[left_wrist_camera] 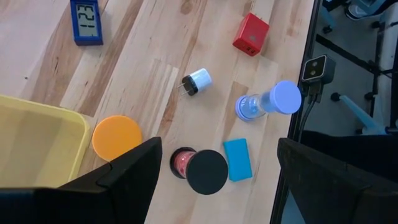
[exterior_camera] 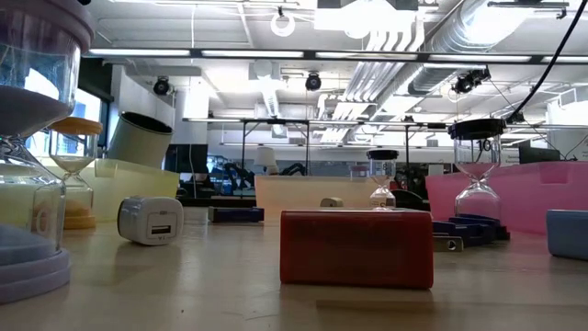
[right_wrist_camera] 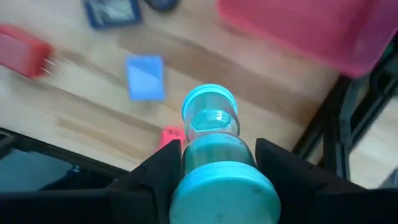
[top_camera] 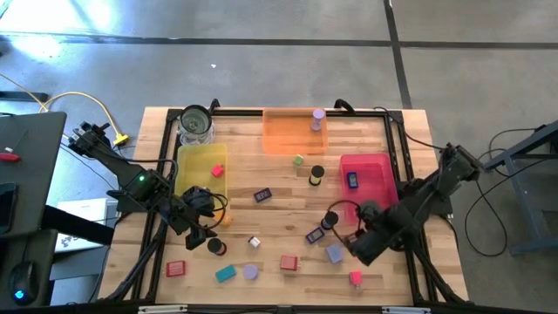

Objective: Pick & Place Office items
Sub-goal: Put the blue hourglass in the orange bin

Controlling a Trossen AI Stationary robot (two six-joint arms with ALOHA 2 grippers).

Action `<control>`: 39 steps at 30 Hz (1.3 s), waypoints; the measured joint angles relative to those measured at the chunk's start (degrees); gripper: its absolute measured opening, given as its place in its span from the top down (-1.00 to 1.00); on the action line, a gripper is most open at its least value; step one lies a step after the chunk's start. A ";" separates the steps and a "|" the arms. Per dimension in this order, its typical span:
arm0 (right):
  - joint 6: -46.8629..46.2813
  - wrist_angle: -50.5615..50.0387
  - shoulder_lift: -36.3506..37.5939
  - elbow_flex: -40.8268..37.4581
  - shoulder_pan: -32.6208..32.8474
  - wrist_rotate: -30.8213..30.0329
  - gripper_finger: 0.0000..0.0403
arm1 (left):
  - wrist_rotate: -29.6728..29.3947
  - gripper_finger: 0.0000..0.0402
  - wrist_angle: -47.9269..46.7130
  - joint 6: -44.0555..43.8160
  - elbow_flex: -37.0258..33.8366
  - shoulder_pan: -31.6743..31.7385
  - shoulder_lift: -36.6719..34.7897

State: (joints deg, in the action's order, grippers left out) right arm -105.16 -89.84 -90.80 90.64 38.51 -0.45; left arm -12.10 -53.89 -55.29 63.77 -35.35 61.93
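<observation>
Between the fingers of the right tool (right_wrist_camera: 217,180), a teal-capped hourglass (right_wrist_camera: 210,124) is being gripped, its long axis pointing down toward the table, just beside the pink tray (top_camera: 370,187), where 1 blue item (top_camera: 352,180) is lying. The left tool (left_wrist_camera: 214,174) is being held open above a black-capped hourglass (left_wrist_camera: 200,170).

The only writing I can read is on a small blue clock (left_wrist_camera: 87,22) lying flat on the table (left_wrist_camera: 149,81): its pale display shows dark digits that look like 12:21, seen sideways. I can make out no other labels, brands or signs.
</observation>
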 joint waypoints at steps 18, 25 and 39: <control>45.33 -0.17 0.03 7.45 -28.06 -10.66 0.11 | 0.11 -0.55 0.22 1.42 0.00 6.06 0.00; 62.63 1.98 0.02 7.59 -41.10 -12.20 0.11 | 0.00 -0.55 0.21 3.60 0.00 9.81 0.00; 88.87 16.38 -4.02 7.66 -64.25 -6.59 0.11 | 0.00 -0.55 0.44 8.16 0.00 19.69 0.00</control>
State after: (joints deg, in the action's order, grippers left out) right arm -16.29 -73.46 -94.82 98.30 -25.74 -7.04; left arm -12.10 -53.45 -47.12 63.77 -15.66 61.93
